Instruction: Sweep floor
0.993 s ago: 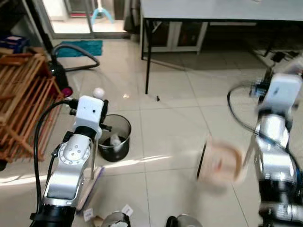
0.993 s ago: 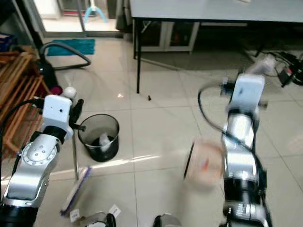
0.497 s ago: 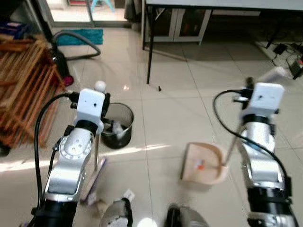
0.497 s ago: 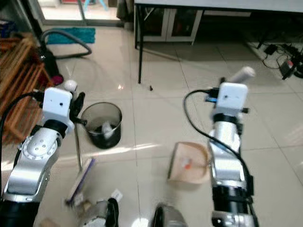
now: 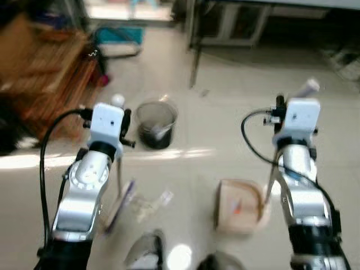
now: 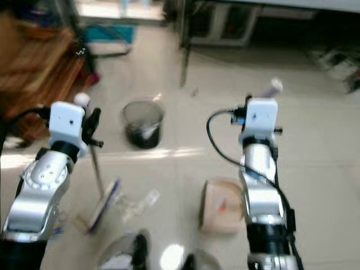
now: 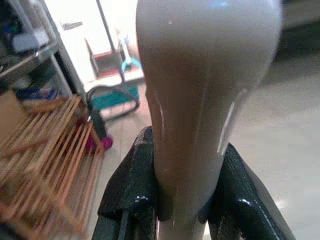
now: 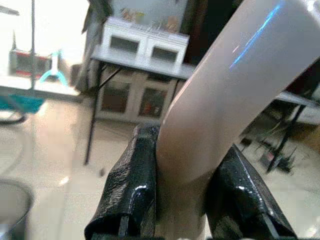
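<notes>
The left gripper is clenched on the upright broom — its head on the floor beside scattered scraps, which lie left of the dustpan that the right gripper grasps by its handle.

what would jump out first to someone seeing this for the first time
The two silver arms stand out: the left gripper is clamped on a broom handle, the right gripper on a dustpan handle. On the floor sit the beige dustpan by the right arm and a dark bin further ahead.
</notes>
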{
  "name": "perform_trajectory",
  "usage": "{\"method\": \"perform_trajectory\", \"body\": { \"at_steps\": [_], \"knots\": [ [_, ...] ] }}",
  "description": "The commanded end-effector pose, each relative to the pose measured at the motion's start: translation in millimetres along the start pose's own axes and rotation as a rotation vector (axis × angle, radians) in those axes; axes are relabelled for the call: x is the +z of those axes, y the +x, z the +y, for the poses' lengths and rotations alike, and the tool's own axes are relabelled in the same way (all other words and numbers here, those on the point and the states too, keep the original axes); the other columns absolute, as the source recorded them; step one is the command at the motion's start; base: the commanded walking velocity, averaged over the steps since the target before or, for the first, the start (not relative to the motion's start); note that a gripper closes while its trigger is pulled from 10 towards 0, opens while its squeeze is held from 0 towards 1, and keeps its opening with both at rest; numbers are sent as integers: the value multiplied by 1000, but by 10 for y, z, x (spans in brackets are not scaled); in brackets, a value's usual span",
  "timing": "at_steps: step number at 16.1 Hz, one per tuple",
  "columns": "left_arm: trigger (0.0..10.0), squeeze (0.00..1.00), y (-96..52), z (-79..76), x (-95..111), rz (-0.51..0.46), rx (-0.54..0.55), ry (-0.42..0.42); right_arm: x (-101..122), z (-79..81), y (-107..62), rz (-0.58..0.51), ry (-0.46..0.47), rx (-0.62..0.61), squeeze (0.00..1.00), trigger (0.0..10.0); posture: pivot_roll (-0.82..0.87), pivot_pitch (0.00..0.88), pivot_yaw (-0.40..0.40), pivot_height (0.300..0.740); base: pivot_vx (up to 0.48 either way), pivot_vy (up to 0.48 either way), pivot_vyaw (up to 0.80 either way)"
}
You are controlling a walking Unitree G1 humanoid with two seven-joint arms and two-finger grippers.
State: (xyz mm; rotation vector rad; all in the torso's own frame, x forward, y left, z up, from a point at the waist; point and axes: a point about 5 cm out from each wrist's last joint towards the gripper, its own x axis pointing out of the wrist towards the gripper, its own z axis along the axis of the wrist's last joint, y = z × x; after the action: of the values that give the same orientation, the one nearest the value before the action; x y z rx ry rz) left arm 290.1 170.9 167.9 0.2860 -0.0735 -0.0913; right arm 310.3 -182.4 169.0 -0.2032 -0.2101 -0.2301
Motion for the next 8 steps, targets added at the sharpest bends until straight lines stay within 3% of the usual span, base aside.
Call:
{"method": "perform_trajectory", "body": {
  "at_steps": [1, 5, 8],
  "knots": [
    [10000, 0, 3, 18, 100, -39, 8, 22, 86, -35, 16, -36, 13, -13, 0, 10000, -9, 150, -16, 740, -315, 0, 0],
    [10000, 0, 4, 15, 95, -39, 6, 23, 42, 23, 2, -2, 20, 23, 0, 10000, -9, 138, -15, 740, -303, 0, 0],
    [10000, 0, 19, 85, 24, 4, 81, 36, -68, 166, -52, 70, 42, 105, 0, 10000, -9, 131, -15, 740, 0, 0, 0]
  ]
}}
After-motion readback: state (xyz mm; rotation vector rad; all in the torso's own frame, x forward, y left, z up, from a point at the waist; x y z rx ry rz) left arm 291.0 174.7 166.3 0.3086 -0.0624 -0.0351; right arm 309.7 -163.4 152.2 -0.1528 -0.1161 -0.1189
